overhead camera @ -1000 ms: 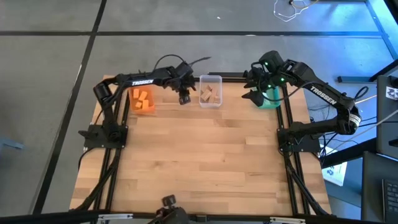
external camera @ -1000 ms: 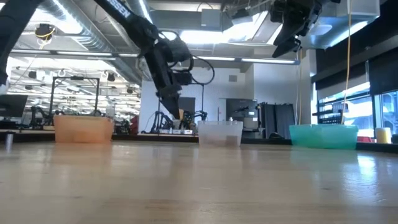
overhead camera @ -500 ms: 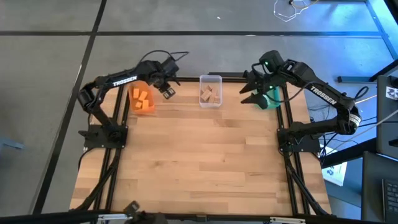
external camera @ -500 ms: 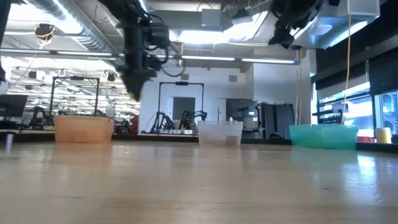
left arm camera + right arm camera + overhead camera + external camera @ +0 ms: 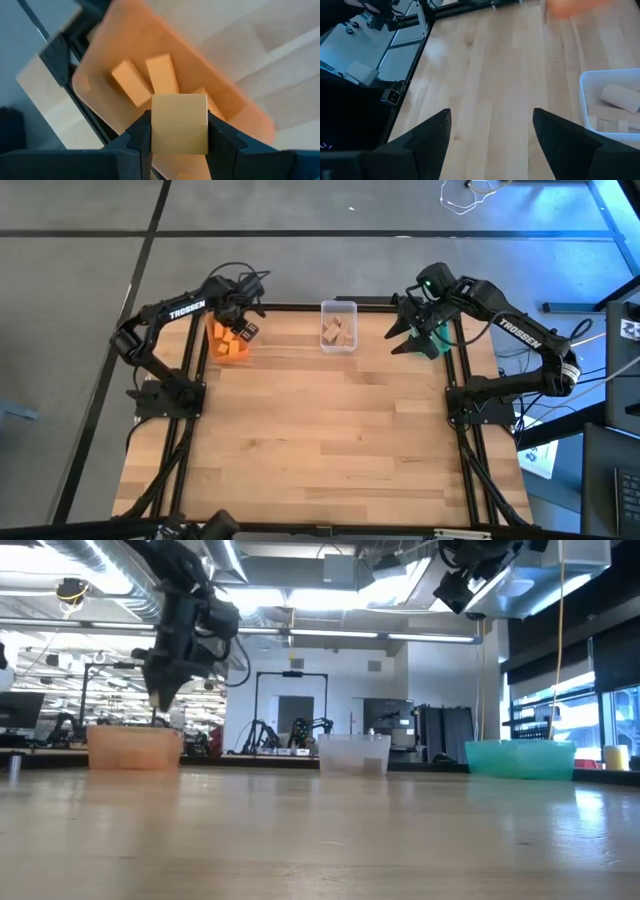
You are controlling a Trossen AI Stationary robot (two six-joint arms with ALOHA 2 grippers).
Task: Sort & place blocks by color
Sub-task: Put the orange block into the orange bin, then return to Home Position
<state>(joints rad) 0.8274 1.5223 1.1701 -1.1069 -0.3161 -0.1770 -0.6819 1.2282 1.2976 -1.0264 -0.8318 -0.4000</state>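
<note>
— What do we see by the left gripper (image 5: pixel 179 131)?

— We see it squeezing one plain wood block (image 5: pixel 179 123) between its two fingers. In the high view it hangs over the orange bin (image 5: pixel 230 343) at the upper left of the table (image 5: pixel 330 440).

— Are more blocks in that bin?

— Yes, we see orange blocks (image 5: pixel 148 78) lying in it, under the held one.

— And the right gripper (image 5: pixel 492 131)?

— We see its fingers spread wide, with nothing between them. In the high view it is up in the air at the upper right, beside the teal bin (image 5: pixel 435 343).

— What is in the middle?

— We see a clear bin (image 5: pixel 339 326) at the top centre of the high view, with plain wood blocks (image 5: pixel 338 332) inside.
</note>
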